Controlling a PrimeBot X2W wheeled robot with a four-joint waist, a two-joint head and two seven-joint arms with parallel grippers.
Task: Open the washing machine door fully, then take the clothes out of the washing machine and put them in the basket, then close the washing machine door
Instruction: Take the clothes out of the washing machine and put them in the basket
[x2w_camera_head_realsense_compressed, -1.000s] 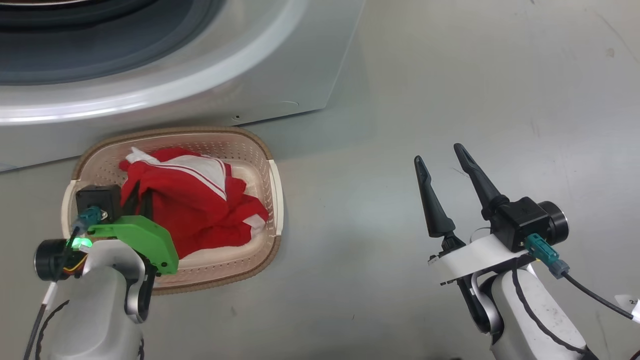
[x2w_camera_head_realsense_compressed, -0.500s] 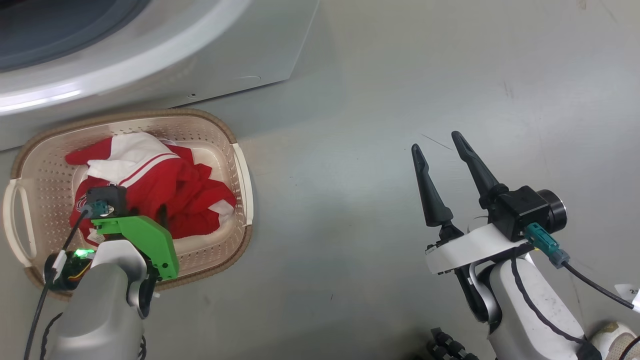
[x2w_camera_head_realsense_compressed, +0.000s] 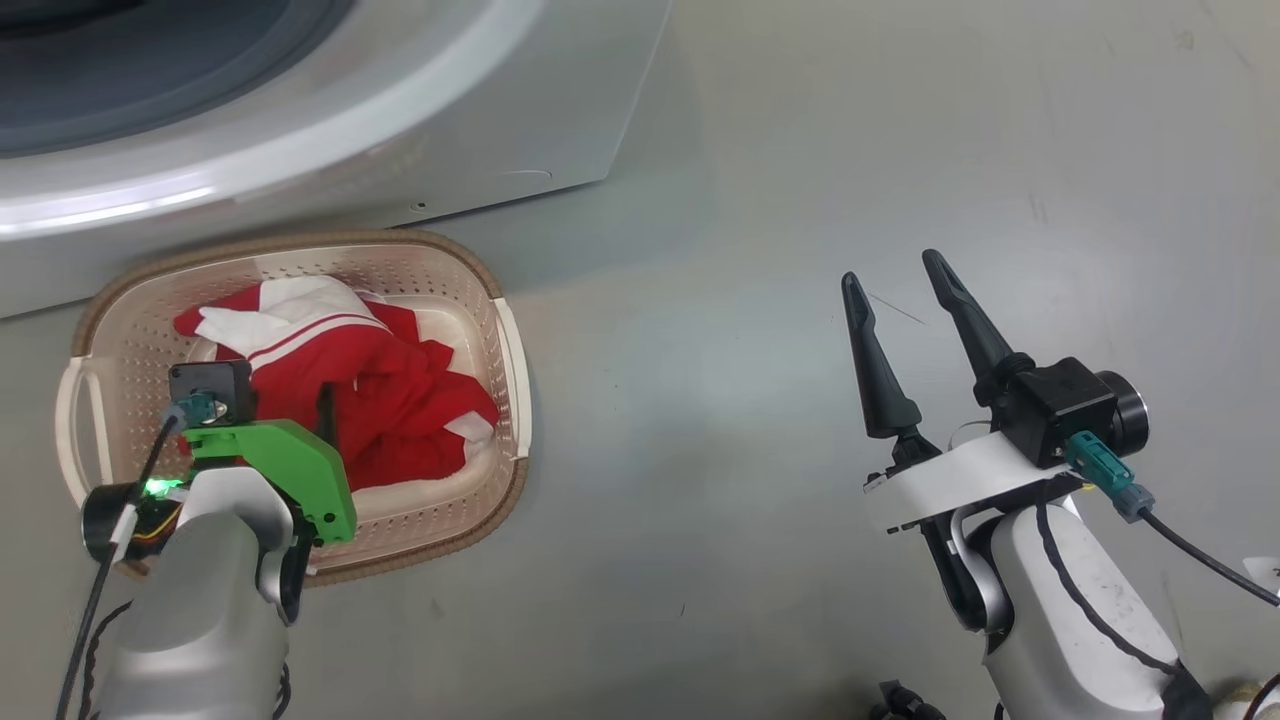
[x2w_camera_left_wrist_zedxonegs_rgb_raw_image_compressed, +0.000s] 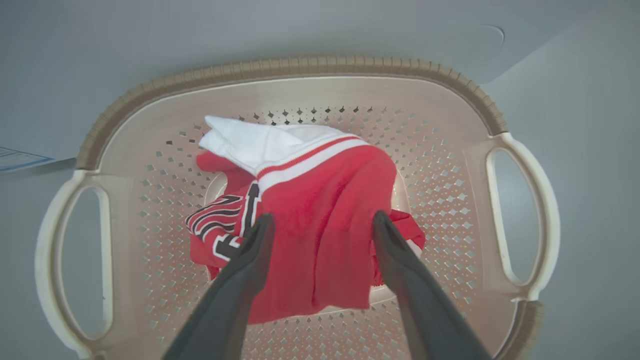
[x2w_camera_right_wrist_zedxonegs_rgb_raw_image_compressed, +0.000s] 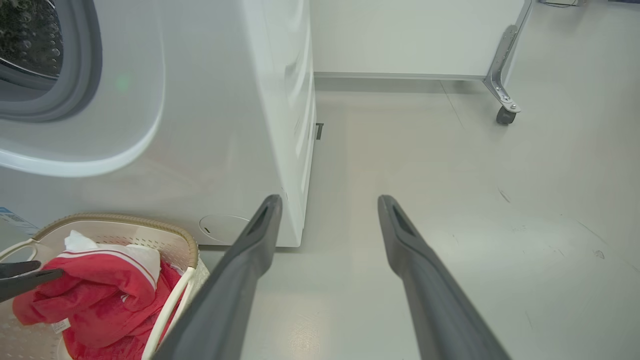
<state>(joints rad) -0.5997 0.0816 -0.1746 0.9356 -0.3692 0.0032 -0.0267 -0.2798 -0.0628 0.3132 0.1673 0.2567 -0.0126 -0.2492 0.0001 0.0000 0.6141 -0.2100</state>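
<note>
Grey floor runs before the washer, the basket on it just beside the washer's base. Clothes lie heaped inside the basket, red with white trim. My left claw hangs over them, fingers spread wide and gripping nothing, one either side of a red fold; I cannot tell whether the tips touch the cloth. My right claw stands wide open and empty above bare floor, well apart from the basket.

The head camera looked steeply down on the basket. The left wrist camera hovered close above it; the right's saw it sidelong.
</note>
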